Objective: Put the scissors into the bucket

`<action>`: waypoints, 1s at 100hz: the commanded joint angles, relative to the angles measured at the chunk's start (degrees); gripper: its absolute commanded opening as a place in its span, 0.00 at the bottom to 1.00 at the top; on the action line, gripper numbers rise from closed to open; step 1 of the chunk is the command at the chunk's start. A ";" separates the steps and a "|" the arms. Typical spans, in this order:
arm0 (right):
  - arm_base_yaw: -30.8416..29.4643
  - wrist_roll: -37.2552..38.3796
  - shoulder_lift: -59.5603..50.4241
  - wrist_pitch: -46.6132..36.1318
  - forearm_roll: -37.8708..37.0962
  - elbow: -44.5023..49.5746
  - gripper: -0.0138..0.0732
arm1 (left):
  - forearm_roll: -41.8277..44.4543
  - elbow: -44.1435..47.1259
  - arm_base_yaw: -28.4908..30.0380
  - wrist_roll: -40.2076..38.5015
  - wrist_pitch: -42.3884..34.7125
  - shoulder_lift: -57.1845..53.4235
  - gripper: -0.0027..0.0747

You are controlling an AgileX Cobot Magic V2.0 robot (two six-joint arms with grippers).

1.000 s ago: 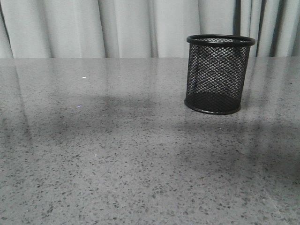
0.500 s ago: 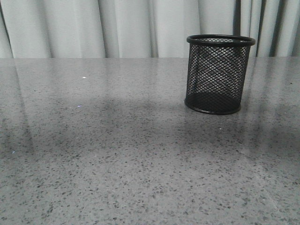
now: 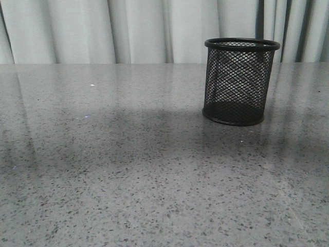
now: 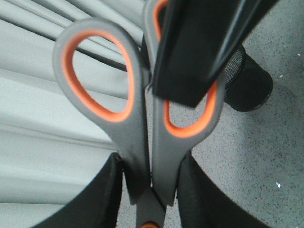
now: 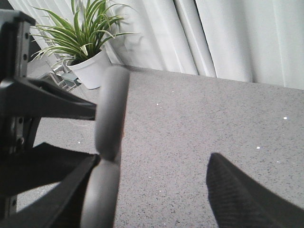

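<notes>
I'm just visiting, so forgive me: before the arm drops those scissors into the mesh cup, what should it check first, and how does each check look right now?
1. Scissors gripped by the left gripper: ok, pads close on them below the handles.
2. Bucket upright on the table: ok.
3. Bucket holds nothing: ok, seen through the mesh.
4. Scissors above the bucket's opening: not ok, bucket sits off to one side.
5. Blades point down: cannot tell, hidden.
6. Right gripper out of the way: not ok, open at the scissors' handles, holding nothing.

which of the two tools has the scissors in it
The left tool: its wrist view shows the scissors pinched below their orange-lined loops. The right tool has the handles between its open fingers, not gripped.
</notes>
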 commanded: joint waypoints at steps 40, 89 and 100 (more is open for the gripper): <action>-0.31 -0.46 5.69 -6.34 2.70 -8.47 0.08 | -5.02 -1.49 -0.55 -0.56 -5.02 -1.32 0.09; -0.44 -0.46 5.69 5.01 -13.47 -16.40 0.08 | -16.49 -1.49 -0.55 -0.56 -16.50 -9.01 0.45; -1.52 -0.46 5.69 10.27 -15.74 -20.18 0.08 | -16.49 -1.49 -0.55 -0.78 -15.06 -10.51 0.41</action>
